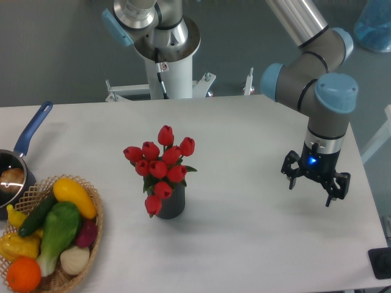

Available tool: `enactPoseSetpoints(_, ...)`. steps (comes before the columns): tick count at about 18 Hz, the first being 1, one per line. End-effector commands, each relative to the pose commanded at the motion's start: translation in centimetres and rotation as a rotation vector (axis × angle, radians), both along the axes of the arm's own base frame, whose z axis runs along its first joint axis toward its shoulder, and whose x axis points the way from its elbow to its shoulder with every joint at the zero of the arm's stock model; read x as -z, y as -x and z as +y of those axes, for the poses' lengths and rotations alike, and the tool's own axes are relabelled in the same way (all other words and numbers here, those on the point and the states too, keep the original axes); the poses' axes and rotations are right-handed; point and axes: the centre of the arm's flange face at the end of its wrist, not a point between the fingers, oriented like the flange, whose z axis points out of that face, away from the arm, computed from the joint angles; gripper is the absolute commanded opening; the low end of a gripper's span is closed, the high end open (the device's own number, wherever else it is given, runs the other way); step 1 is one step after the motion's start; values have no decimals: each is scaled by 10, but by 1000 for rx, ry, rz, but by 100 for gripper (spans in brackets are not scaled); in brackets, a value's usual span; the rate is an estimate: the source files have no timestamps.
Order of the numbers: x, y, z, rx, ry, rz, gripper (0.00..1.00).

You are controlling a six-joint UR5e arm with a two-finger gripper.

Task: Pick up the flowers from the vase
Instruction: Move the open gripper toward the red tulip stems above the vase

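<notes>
While the arm is reaching down from the upper right, we're seeing the gripper [313, 188] hanging wrist-vertical at right of frame, jaws spread, holding nothing. We're seeing the flowers [160, 165] sitting in the vase [173, 204] at centre, well apart from it.

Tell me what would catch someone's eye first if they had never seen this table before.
Probably the bunch of red tulip buds standing in a small dark grey ribbed vase at the middle of the white table. Next, the open two-finger end effector with a blue light, hovering over the table's right side. Then the woven wicker basket of colourful toy vegetables at the lower left corner.
</notes>
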Motion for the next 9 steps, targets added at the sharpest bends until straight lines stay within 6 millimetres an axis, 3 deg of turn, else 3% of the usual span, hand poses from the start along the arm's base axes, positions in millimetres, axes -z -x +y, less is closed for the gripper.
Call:
enactPoseSetpoints(6, 11, -7, 6, 27, -92, -56, 100)
enactPoseSetpoints(9, 17, -11, -6, 17, -127, -91, 100)
